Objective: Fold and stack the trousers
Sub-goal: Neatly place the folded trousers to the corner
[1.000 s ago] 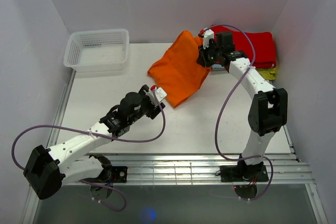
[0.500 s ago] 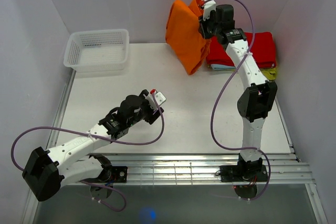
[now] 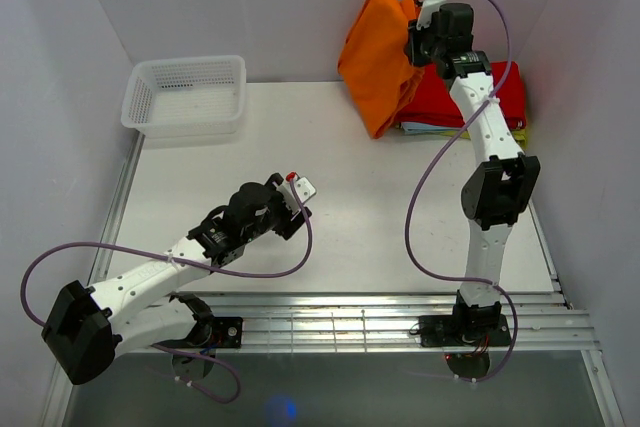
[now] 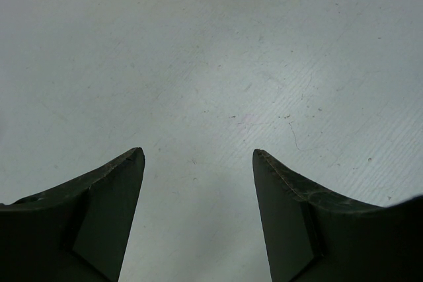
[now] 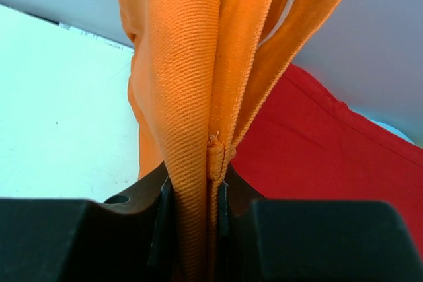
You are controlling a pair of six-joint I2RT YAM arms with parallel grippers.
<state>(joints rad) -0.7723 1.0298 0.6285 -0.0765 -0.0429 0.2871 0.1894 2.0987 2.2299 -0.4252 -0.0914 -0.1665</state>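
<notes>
White wall [image 3: 250,7] behind, trousers [image 3: 375,62] are pinched by the right gripper [image 5: 190,209]; dangling below it, their fold may be lost. Left gripper [image 4: 198,156] is held wide.

**Pale worktop, two loads along the far edge**

The worktop [image 3: 340,197] is pale and matte, with fine scratches showing in the left wrist view. A white basket [image 3: 190,125] sits on its far left corner. Well to the right of the basket, at the far right corner, a red folded cloth [image 3: 508,87] tops a low stack, with a yellow edge [image 3: 519,133] showing beneath it.
</notes>
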